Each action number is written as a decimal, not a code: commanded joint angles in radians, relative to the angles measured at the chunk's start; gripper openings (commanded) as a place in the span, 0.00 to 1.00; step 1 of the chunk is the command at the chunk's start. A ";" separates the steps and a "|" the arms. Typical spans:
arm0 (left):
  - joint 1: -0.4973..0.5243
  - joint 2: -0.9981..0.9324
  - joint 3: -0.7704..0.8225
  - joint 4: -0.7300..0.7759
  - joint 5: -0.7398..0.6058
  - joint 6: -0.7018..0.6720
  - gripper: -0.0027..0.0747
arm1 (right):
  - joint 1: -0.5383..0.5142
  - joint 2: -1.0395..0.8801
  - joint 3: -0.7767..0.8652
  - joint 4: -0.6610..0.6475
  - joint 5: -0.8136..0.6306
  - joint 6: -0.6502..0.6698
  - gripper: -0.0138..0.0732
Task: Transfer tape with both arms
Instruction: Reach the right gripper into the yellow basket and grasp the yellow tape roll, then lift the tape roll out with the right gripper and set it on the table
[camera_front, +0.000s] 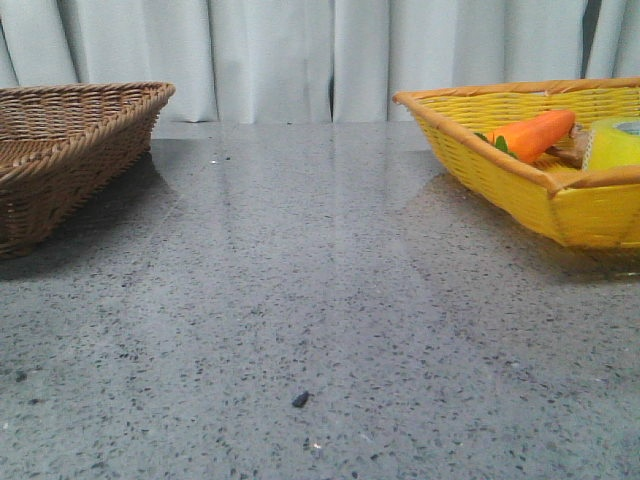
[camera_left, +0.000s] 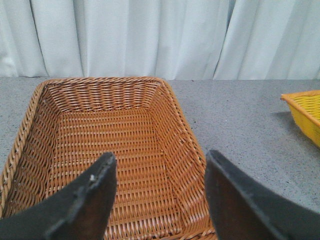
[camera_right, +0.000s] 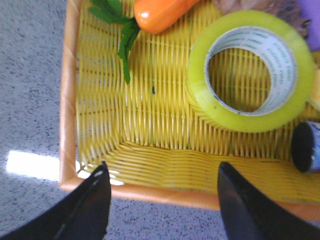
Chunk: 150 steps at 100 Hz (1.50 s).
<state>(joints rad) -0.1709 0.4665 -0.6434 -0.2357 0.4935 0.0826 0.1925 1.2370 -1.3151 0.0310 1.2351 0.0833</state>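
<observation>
**Tape unclaimed in crowded yellow basket**

The tape (camera_right: 251, 70) lies flat in the yellow basket (camera_right: 69, 100), with a carrot (camera_right: 160, 12) and a dark-capped item (camera_right: 306, 147) close by. Risk: descending fingers may snag a neighbour or the rim. Right gripper (camera_right: 162, 200) hangs wide apart, empty. Left gripper (camera_left: 160, 195), likewise wide and empty, hovers over the brown basket (camera_left: 172, 115).

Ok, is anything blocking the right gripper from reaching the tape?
Nothing visible covers the tape. It lies flat in the yellow basket, beyond the near rim from the open right gripper. The carrot lies apart from it.
</observation>
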 joint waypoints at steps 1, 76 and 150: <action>-0.026 0.011 -0.035 -0.010 -0.070 0.001 0.51 | 0.004 0.052 -0.041 -0.015 -0.013 -0.018 0.61; -0.058 0.011 -0.025 -0.010 -0.026 0.001 0.51 | 0.002 0.306 -0.041 -0.196 -0.171 -0.018 0.08; -0.058 0.011 -0.025 -0.015 -0.034 0.001 0.51 | 0.432 0.347 -0.647 -0.086 -0.295 -0.018 0.08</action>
<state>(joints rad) -0.2193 0.4665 -0.6434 -0.2357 0.5391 0.0826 0.5578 1.5526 -1.9302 -0.0565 1.0307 0.0720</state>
